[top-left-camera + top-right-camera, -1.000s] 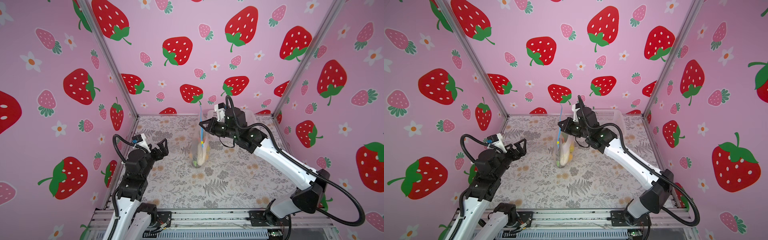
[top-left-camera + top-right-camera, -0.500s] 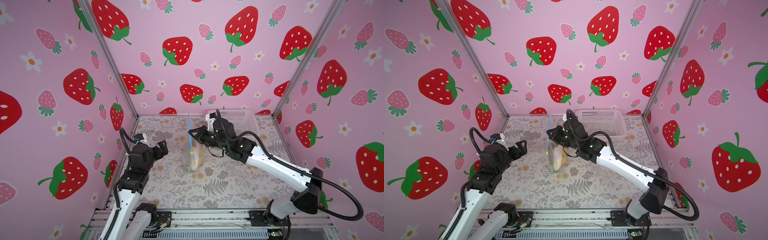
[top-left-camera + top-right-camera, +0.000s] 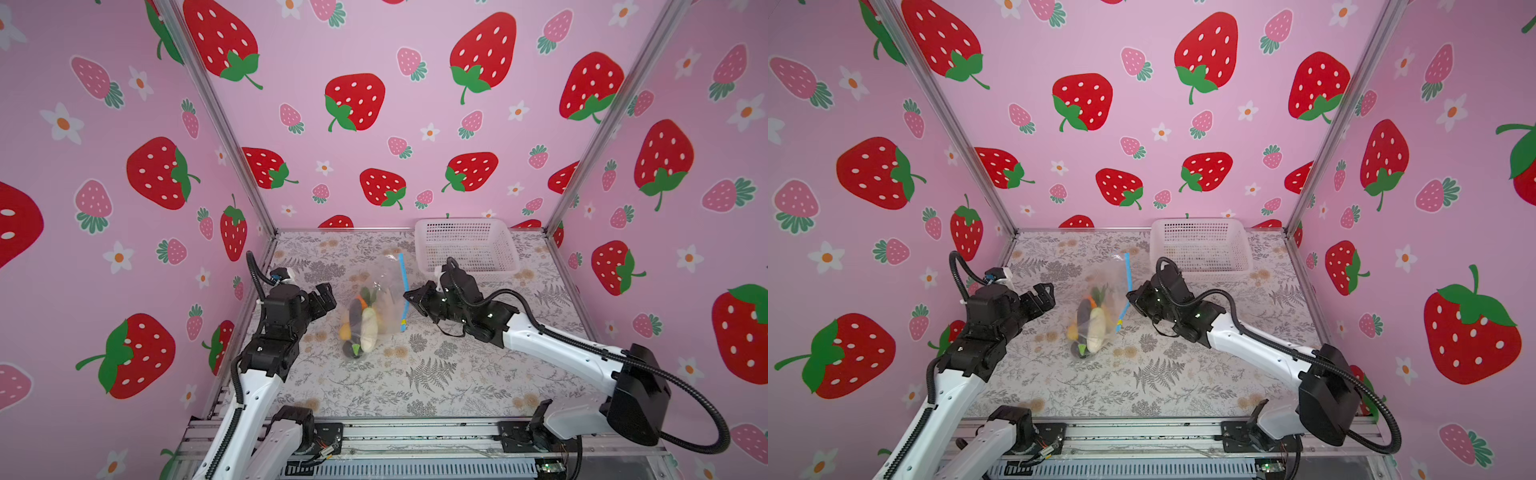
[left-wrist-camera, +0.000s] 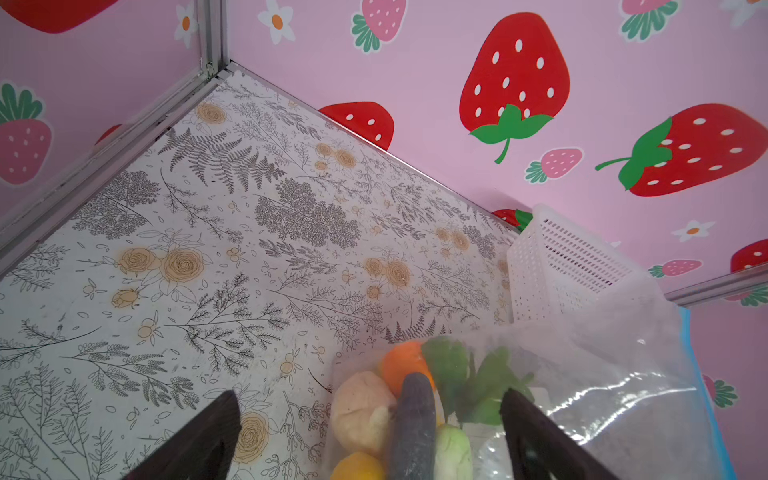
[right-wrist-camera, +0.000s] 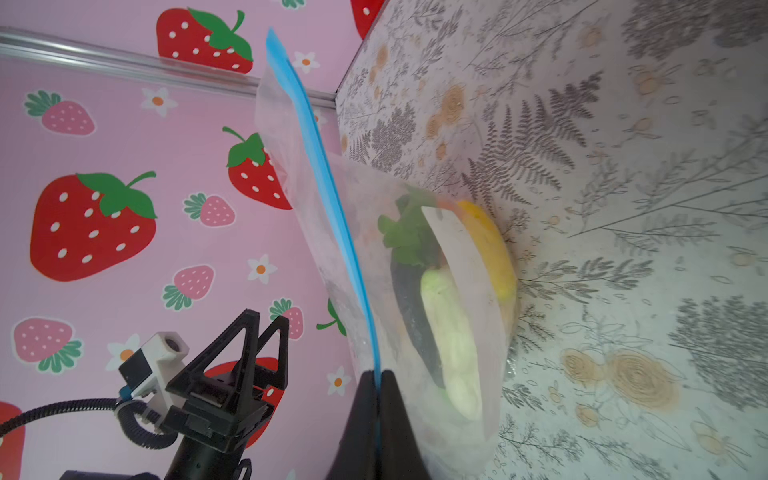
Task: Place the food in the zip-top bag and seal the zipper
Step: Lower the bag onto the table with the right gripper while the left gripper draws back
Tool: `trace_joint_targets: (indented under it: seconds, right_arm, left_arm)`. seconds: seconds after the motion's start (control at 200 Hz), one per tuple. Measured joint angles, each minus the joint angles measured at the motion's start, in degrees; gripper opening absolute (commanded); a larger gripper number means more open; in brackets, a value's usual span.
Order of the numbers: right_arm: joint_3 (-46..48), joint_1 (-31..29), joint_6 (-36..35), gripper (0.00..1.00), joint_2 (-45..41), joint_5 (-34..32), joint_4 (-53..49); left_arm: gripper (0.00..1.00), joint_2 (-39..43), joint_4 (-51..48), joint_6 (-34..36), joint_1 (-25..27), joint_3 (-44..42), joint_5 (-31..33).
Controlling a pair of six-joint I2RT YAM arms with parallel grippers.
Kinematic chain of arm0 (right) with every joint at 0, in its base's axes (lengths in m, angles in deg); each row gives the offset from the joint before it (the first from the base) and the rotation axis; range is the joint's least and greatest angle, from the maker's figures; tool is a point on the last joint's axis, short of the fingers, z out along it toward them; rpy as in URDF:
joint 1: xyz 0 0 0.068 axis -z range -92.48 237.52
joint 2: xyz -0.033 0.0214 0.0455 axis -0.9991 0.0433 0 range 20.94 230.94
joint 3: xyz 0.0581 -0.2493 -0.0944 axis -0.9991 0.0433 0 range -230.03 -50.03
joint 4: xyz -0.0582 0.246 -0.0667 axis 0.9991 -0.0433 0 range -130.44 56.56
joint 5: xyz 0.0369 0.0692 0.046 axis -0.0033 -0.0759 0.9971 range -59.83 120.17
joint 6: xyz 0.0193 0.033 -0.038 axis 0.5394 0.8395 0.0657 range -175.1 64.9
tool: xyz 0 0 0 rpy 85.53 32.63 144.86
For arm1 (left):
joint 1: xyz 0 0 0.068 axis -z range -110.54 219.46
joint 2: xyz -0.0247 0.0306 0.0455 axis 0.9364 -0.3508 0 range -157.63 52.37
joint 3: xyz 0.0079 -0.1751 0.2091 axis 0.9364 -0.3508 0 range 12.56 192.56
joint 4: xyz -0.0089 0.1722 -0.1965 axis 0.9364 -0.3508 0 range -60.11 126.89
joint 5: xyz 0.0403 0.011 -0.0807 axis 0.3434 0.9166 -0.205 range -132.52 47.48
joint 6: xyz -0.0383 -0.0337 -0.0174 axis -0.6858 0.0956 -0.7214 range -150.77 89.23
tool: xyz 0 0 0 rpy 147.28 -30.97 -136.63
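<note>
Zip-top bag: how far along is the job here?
Done: the food sits inside the zip-top bag. In hand: the right gripper is pinched on the zipper; the left gripper is open, beside the bag. Left: whether the zipper is shut along its whole length cannot be told.

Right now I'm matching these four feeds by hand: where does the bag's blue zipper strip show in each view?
In a top view: the zipper is a near-vertical line at mid-picture, pinched by the right gripper.
In a top view: same place, near the basket.
Left wrist: edging the bag, beyond the food.
Right wrist: from the shut jaws toward the wall.
Shared landmark: the food in the bag.
</note>
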State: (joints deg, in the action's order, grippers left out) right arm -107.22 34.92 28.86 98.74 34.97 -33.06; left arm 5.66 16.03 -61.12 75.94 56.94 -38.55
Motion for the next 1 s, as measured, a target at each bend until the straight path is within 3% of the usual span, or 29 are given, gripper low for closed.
trace_joint_targets:
  seconds: [0.37, 0.64, 0.875, 1.0]
  right_arm:
    - [13.70, 11.58, -1.92, 0.00, -11.37, 8.50, 0.63]
    - [26.60, 23.32, -10.21, 0.00, -14.88, 17.09, 1.42]
    - [34.75, 37.27, -24.96, 0.00, -7.61, 25.24, 2.89]
    - [33.94, 39.80, -31.67, 0.00, -0.22, 29.24, 4.00]
  left_arm:
    - [0.98, -8.00, 1.36, -3.13, 0.00, 0.15, -5.29]
    - [0.98, -11.78, 1.92, -4.09, 2.43, 0.15, -7.63]
    - [0.98, -14.67, 2.62, -4.09, 5.60, 0.15, -7.43]
    - [0.99, -15.67, 2.64, -4.04, 6.49, 0.33, -7.39]
